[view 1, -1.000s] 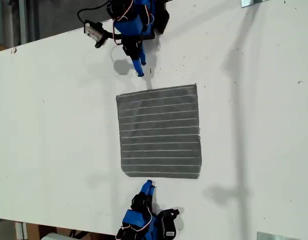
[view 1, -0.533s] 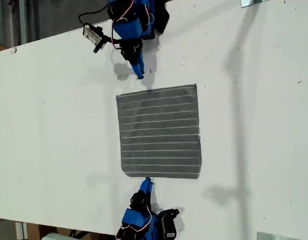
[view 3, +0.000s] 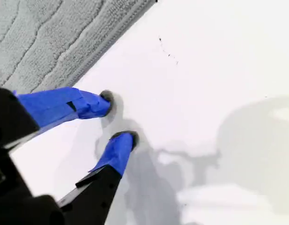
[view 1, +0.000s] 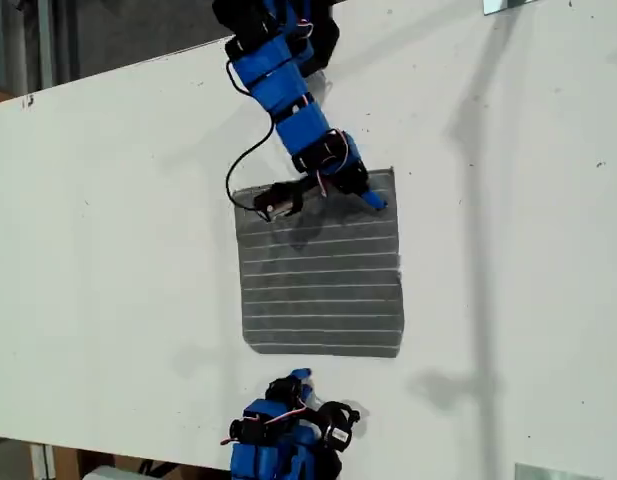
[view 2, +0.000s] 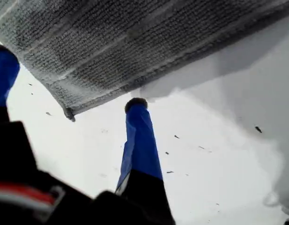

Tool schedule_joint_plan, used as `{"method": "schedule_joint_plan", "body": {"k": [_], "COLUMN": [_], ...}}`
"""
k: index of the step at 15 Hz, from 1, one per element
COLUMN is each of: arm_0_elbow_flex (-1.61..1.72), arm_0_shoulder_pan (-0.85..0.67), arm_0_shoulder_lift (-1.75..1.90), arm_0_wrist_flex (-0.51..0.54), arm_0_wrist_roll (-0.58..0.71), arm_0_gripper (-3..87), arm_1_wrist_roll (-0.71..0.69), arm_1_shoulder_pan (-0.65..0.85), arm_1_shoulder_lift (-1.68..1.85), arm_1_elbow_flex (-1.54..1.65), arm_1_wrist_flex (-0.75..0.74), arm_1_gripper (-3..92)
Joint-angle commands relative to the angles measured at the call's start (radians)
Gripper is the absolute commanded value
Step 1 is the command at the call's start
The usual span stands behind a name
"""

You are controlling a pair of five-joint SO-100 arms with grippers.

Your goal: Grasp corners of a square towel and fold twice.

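Note:
The grey striped towel point(view 1: 318, 280) lies flat and unfolded on the white table point(view 1: 108, 250). My first gripper point(view 1: 366, 192) reaches in from the exterior view's top and hangs over the towel's top right corner point(view 1: 391, 173). In the first wrist view the first gripper point(view 2: 68, 75) is wide open around that corner point(view 2: 68, 112) of the towel point(view 2: 135, 42), with one fingertip point(view 2: 136, 107) at the edge. My second gripper point(view 1: 299, 377) sits below the towel's bottom edge. In the second wrist view the second gripper point(view 3: 115, 119) is narrowly open and empty on bare table beside the towel point(view 3: 46, 37).
The table's far edge runs across the exterior view's upper left, with dark floor beyond it. Small metal pieces sit at the exterior view's top right point(view 1: 508, 5) and bottom right point(view 1: 553, 470). Arm shadows fall on the table right of the towel.
The first arm swung from above the towel's top edge out over its top right corner and opened. The second gripper drew back slightly from the bottom edge.

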Motion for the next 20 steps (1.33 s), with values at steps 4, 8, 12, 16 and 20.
{"method": "schedule_joint_plan", "body": {"k": [4, 8, 12, 16, 20], "arm_0_elbow_flex": [0.144, 0.156, 0.003, -0.976, -1.238], "arm_0_shoulder_pan": [-0.083, -0.066, 0.138, 0.387, 0.525], "arm_0_shoulder_lift": [0.336, 0.354, 0.169, -0.75, -1.032], "arm_0_wrist_flex": [0.023, 0.026, 0.052, 0.514, 0.276], "arm_0_wrist_roll": [0.057, 0.035, -0.16, -0.328, -0.216], "arm_0_gripper": [13.1, 12.8, 11.1, 17.8, 19.2], "arm_1_wrist_roll": [0.064, 0.063, 0.06, 0.064, 0.069], "arm_1_shoulder_pan": [-0.094, -0.114, -0.117, -0.117, -0.137], "arm_1_shoulder_lift": [-0.097, -0.314, -0.321, -0.333, -0.339], "arm_1_elbow_flex": [-0.133, -0.357, -0.391, -0.388, -0.38], "arm_1_wrist_flex": [0.0, 0.002, 0.029, 0.048, 0.051], "arm_1_gripper": [39.6, -0.1, -0.1, -0.1, -0.1]}}
